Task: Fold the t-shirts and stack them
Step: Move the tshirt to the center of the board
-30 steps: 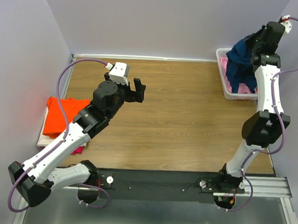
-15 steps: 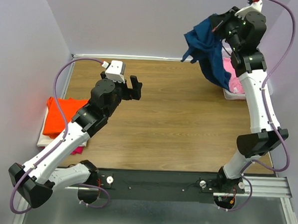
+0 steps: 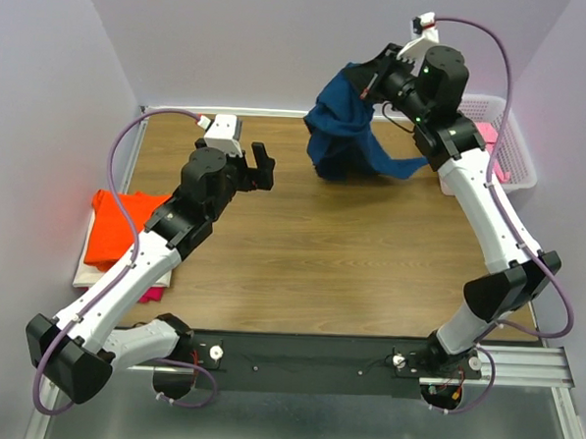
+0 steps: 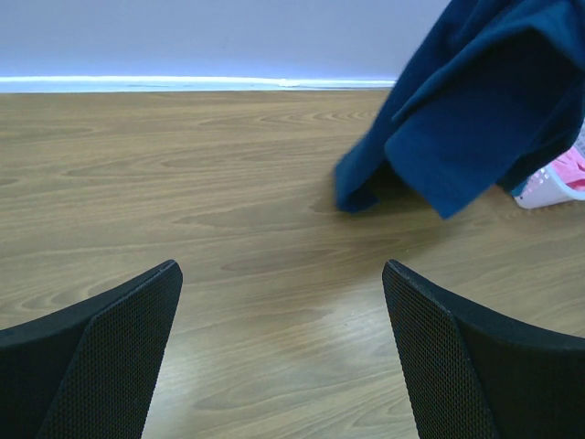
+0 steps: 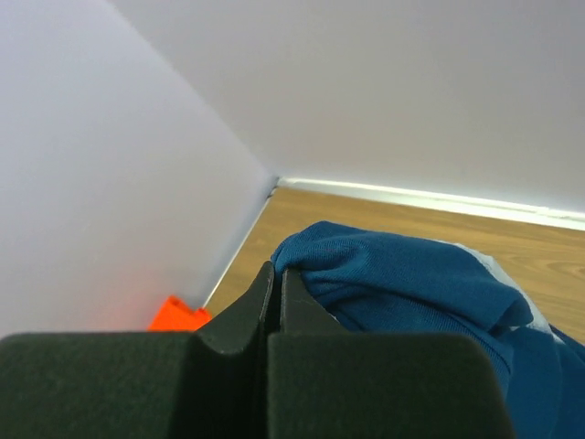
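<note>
My right gripper (image 3: 372, 84) is shut on the dark navy t-shirt (image 3: 349, 134) and holds it up over the far middle of the table, its lower hem touching the wood. The shirt also hangs at the upper right of the left wrist view (image 4: 475, 119) and bunches at my right fingertips (image 5: 277, 274). My left gripper (image 3: 264, 167) is open and empty, left of the hanging shirt, with bare table between its fingers (image 4: 119, 357). An orange t-shirt (image 3: 124, 225) lies folded on top of a stack at the left table edge, with magenta cloth (image 3: 153, 293) under it.
A white lattice basket (image 3: 503, 142) stands at the far right corner with pink cloth (image 3: 489, 131) in it; its corner shows in the left wrist view (image 4: 558, 187). Purple walls close the table at the back and both sides.
My right arm has lifted the navy t-shirt out of the basket and swung it left toward the far middle of the table. My left gripper has shifted slightly.
</note>
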Robot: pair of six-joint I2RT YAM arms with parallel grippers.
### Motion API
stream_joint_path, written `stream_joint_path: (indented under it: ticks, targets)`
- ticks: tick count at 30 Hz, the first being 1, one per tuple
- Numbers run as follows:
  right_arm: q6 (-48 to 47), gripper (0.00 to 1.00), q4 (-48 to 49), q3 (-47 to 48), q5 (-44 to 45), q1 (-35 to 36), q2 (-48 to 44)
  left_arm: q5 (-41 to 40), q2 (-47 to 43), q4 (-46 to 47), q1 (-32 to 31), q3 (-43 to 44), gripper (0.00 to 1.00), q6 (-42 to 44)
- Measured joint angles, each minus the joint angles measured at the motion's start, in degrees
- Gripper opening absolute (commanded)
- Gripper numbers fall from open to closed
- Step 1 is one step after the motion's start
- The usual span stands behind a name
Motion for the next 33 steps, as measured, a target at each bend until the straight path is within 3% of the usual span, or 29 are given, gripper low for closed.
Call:
stream_joint_path:
  ticks: [11,15,20,21,23,24,27,29,33]
  targets:
    - [0.8,0.07,0.8,6.6,-5.0,10.0,6.1,0.3,0.6,0.0,2.8,-0.5,0.98,-1.9]
    - [0.9,0.11,1.5,4.7,-5.9,12.1,6.1,0.2,0.6,0.0,4.2,-0.6,0.98,-3.1]
    - [0.3,0.17,2.7,-15.3,-0.7,11.5,-3.1,0.1,0.0,0.0,4.7,-1.5,0.98,-4.6]
    - [0.3,0.22,3.6,-20.5,0.6,11.0,-5.5,0.1,-0.3,0.0,4.7,-1.9,0.98,-5.1]
    - [1.2,0.42,2.8,-32.8,2.1,8.1,-12.0,-0.1,-1.3,0.0,4.8,-3.0,0.98,-6.3]
    - [1.9,0.58,2.6,-36.9,2.5,5.6,-14.4,-0.3,-2.1,-0.1,4.8,-3.7,0.98,-7.1]
    - [3.7,0.71,1.9,-50.4,6.3,-3.5,-21.6,-1.5,-2.1,-1.3,5.1,-5.0,0.98,-10.0]
    - [3.9,0.71,-0.7,-54.7,9.3,-6.7,-23.6,-2.1,-0.8,-2.4,5.5,-5.7,0.98,-11.8]
    - [4.0,0.71,-3.3,-58.3,10.6,-6.3,-24.2,-2.6,5.2,-5.7,6.4,-7.1,0.98,-16.3]
